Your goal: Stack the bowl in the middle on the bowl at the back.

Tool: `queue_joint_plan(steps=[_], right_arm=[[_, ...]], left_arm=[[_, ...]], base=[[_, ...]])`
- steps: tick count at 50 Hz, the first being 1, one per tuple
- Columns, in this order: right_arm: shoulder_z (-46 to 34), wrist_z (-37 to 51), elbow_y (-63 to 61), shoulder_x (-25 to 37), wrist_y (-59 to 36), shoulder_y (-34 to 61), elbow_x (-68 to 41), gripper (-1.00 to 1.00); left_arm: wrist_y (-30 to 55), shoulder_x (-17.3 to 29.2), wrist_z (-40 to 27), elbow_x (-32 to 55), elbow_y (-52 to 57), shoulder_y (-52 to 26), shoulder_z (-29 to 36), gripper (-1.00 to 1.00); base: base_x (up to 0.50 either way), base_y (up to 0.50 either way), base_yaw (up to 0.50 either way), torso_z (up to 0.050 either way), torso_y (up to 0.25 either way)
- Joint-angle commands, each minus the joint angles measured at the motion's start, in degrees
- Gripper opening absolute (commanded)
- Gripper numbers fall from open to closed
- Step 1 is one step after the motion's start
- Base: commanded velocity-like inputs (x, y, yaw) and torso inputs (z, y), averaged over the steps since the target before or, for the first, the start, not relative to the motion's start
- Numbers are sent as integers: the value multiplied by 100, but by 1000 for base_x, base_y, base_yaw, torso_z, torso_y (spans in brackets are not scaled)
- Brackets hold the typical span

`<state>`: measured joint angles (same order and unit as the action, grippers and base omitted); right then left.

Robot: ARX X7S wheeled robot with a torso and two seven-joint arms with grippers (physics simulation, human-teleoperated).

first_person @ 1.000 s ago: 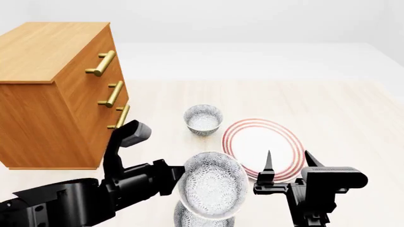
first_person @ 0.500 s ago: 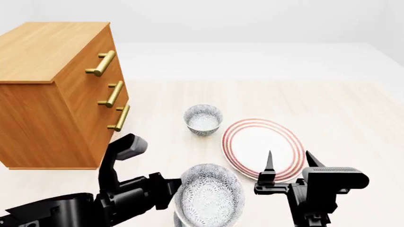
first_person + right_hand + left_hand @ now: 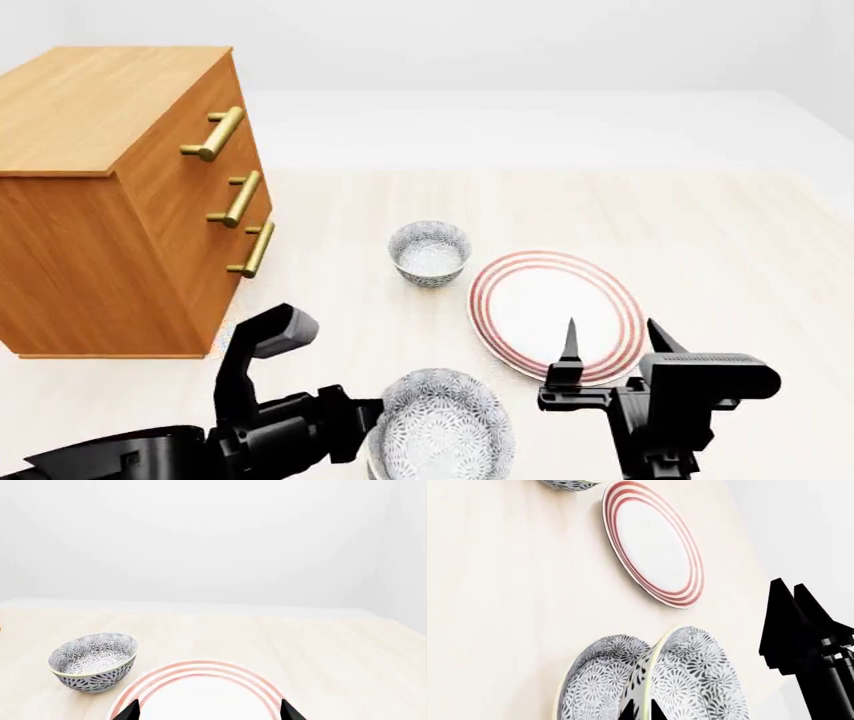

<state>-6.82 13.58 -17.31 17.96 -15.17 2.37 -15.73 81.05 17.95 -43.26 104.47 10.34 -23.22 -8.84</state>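
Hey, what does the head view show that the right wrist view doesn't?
Only the head view shows the wooden drawer cabinet, the left pincer shut on the bowl in the middle, and the right arm's body. Both views show the right pincer's open tips from behind. Both show the back bowl and the red-ringed plate.

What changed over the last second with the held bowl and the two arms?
The left pincer, shut on the rim of the bowl in the middle, carried it down and back toward the robot, so it now sits lower over the nearest bowl. It was not let go. The bowl at the back, the red-ringed plate, the drawer cabinet and the open right pincer stayed put.
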Motion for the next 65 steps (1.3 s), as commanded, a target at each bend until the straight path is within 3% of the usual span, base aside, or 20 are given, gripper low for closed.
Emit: queue_joint_plan(steps=[1, 27, 65], right_arm=[[-15, 17, 17, 13, 25, -9, -15, 100], [-33, 38, 97, 41, 102, -26, -62, 100], [-122, 93, 227, 45, 136, 60, -90, 100]], left_arm=[[-99, 19, 224, -89, -72, 53, 66, -100], [-258, 30, 731, -561, -359, 64, 345, -100], [-623, 182, 867, -465, -217, 93, 343, -100]], base=[[0, 0, 0, 0, 10], [0, 0, 0, 0, 0], [0, 0, 0, 0, 0]])
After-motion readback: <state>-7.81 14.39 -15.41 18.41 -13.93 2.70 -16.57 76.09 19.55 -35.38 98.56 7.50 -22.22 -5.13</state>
